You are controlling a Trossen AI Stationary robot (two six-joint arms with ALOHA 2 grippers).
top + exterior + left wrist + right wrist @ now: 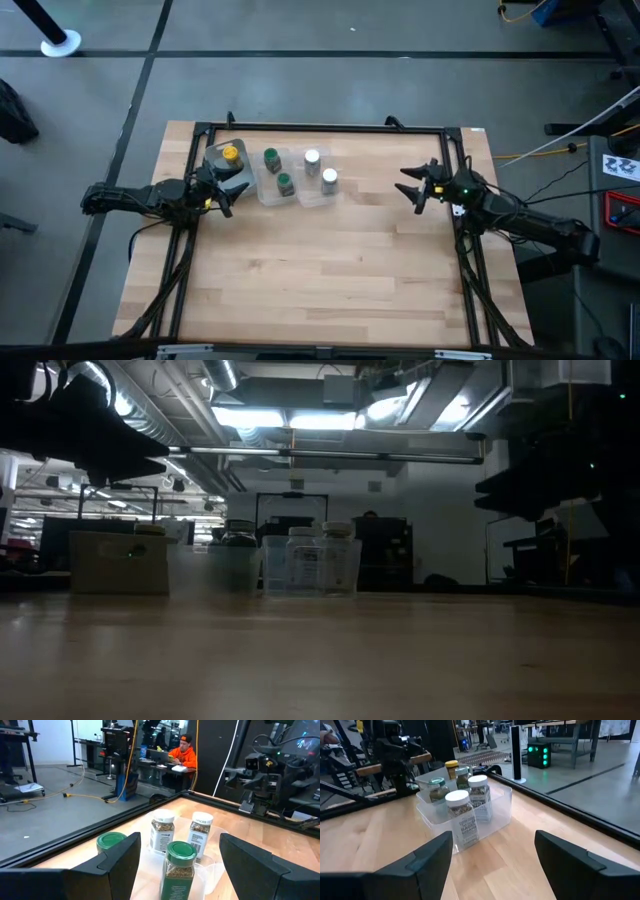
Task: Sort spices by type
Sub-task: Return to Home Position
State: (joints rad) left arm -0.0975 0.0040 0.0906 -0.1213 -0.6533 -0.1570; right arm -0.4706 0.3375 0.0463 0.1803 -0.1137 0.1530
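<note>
Five small spice jars stand upright in plastic containers at the table's far left. In the high view the yellow-lidded jar (230, 154) is in the leftmost container, two green-lidded jars (271, 157) (285, 183) in the middle one, and two white-lidded jars (312, 158) (329, 178) in the right one. My left gripper (226, 187) hovers open just near-left of them. In its wrist view a green-lidded jar (178, 867) shows between its fingers, untouched. My right gripper (416, 186) is open near the table's right edge. It faces the white-lidded jars (462, 817) (479, 794) from a distance.
A black frame (320, 128) runs round the table's far and side edges. Bare wood (320, 270) fills the table's middle and near half. The containers (496, 815) sit side by side. A person in orange (182, 755) sits in the room beyond.
</note>
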